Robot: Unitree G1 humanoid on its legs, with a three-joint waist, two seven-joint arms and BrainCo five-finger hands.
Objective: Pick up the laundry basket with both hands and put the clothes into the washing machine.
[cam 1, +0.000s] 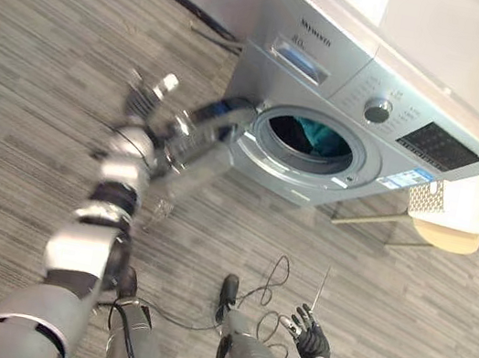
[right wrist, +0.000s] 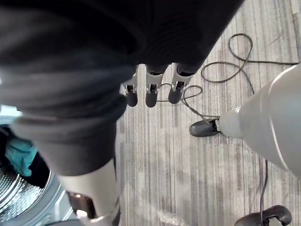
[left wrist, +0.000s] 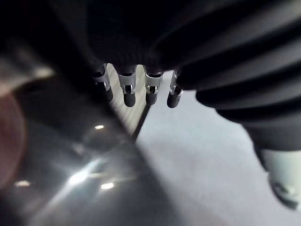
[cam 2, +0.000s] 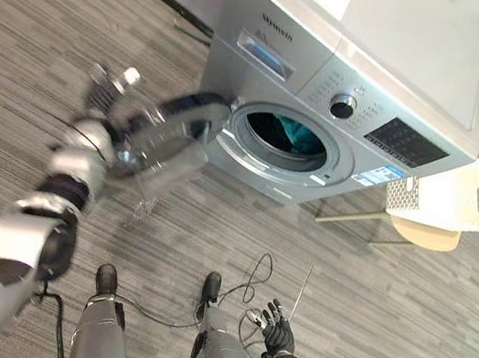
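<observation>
**A:** Since the washing machine point(cam 1: 407, 69) fills the upper right of the frame with its drum mouth uncovered, why is the door point(cam 1: 209, 141) swung out toward centre left?

**B:** To leave the drum free for loading, I'd judge. The white laundry basket point(cam 1: 473, 197) sits on a pale chair point(cam 1: 447, 237) at the right edge, just beside the machine, and neither hand is on it.

**A:** And the clothes?

**B:** Teal clothes point(cam 1: 321, 138) lie inside the drum, in the middle of the frame. Whether the basket has anything in it, I cannot tell.

**A:** What is the left hand up to?

**B:** The left hand point(cam 1: 142, 102), left of centre, is at the door's outer edge. Its fingers point(left wrist: 128, 92) run straight in a row by the dark glass and grasp nothing. That looks more like a flat push or brace than a grip.

**A:** The other one?

**B:** The right hand point(cam 1: 310, 332) hangs low at bottom right over the floor, its fingers point(right wrist: 150, 92) loose and relaxed, holding nothing.
</observation>
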